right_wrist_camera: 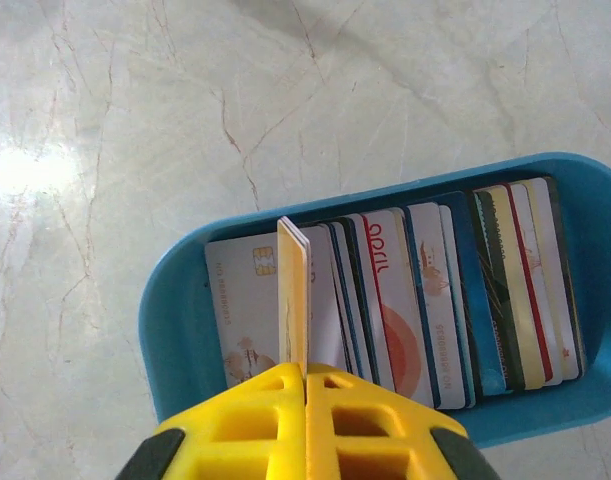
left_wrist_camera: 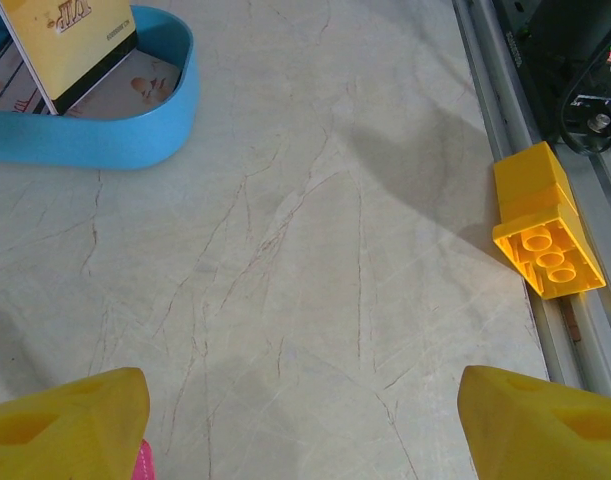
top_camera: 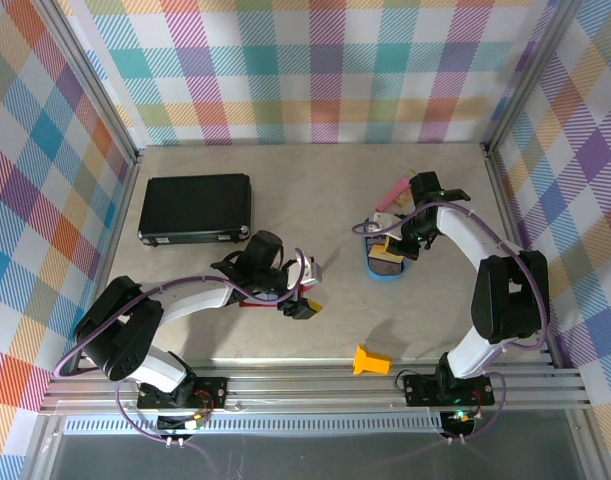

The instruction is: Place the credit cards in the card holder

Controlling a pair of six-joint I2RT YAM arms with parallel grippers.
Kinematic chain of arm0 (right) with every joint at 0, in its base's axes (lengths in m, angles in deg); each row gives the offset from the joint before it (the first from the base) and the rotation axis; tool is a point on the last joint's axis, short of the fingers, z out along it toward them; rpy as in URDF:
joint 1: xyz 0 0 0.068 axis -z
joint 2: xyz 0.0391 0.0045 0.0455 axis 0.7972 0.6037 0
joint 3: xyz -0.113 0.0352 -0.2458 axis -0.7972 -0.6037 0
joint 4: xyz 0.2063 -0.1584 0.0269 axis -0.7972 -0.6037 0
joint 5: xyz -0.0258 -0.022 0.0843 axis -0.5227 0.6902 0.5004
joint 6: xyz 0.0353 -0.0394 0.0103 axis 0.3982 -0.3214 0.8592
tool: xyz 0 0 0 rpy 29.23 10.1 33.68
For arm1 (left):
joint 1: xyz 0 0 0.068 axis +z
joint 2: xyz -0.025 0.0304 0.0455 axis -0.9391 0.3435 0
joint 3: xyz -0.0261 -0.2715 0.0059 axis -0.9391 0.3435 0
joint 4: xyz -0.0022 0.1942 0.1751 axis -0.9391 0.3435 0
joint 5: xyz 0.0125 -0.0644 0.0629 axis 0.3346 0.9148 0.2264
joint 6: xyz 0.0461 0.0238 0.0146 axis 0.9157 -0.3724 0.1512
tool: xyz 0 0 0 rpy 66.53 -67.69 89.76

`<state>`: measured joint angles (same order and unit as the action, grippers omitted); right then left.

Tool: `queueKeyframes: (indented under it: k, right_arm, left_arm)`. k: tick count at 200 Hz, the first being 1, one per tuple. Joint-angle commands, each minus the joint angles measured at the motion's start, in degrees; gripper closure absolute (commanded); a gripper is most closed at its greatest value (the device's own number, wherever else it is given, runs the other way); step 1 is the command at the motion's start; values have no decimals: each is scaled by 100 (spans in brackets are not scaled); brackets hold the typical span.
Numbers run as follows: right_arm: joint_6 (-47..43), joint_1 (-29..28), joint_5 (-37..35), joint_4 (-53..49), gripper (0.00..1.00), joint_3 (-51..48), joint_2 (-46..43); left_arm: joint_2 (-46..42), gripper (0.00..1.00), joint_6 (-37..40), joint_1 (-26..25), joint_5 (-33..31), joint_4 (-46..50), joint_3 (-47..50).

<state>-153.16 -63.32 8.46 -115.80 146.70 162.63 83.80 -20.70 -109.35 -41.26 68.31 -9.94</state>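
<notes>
Right gripper (right_wrist_camera: 305, 372) is closed on one gold-tan card (right_wrist_camera: 293, 290), held on edge with its lower end inside the tray (right_wrist_camera: 160, 320), at 9 o'clock of the other cards (right_wrist_camera: 435, 310) standing there. The pick-up step is judged to be in hand: a card is gripped but not yet carried off. Next, it would have to be lifted clear, taken toward 9 o'clock in the top view to the wallet (top_camera: 253, 302), and slid into an open pocket. Left gripper (left_wrist_camera: 305, 425) is spread wide over bare table (left_wrist_camera: 315, 250), a brick (left_wrist_camera: 545, 235) at its 2 o'clock. The wallet is mostly covered by the left arm (top_camera: 185, 297); whether it lies open cannot be told. A pink sliver (left_wrist_camera: 142, 462) is cut off and cannot be identified.
</notes>
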Motion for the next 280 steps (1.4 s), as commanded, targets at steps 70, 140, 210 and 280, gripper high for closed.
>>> queueKeyframes:
  k: [70,140,210,280]
  right_arm:
    - [-85,53,176,-277,97,-6,-158]
    - [-219,4,62,-280,94,-83,-129]
    - [-258,-28,58,-288,90,-69,-54]
    - [-613,-155,20,-546,91,-137,101]
  left_arm:
    - [9,19,178,-152,18,124,-126]
    - [44,19,170,-169,35,133,-131]
    - [84,19,176,-186,27,139,-133]
    - [108,19,181,-195,35,141,-148]
